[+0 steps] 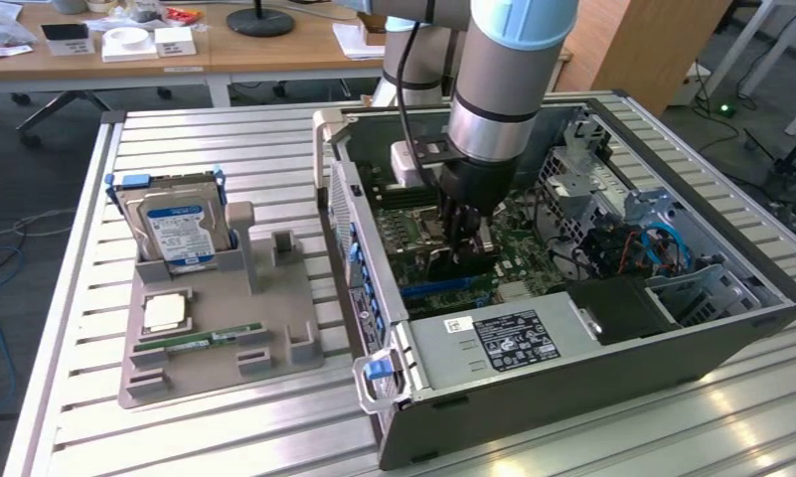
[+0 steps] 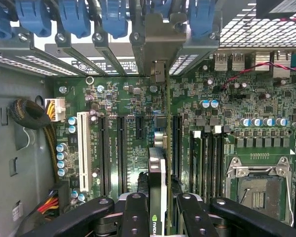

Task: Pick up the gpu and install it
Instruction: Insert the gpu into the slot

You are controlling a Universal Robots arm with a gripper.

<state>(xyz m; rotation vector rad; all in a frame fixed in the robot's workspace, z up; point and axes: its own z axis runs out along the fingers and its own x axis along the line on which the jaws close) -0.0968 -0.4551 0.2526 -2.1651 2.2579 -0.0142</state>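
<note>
We see the thin, dark, flat gpu [image 2: 158, 168] standing on edge inside the open grey metal computer case [image 1: 570, 397], just above the slots of the case's green motherboard [image 2: 133, 98]. Our black gripper [image 2: 160, 210] is clamped narrowly on the gpu's upper edge.

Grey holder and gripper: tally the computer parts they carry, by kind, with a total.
Hard drive: 1
Processor chip: 1
Memory stick: 1
Graphics card, in the gripper: 1
Total: 4
</note>
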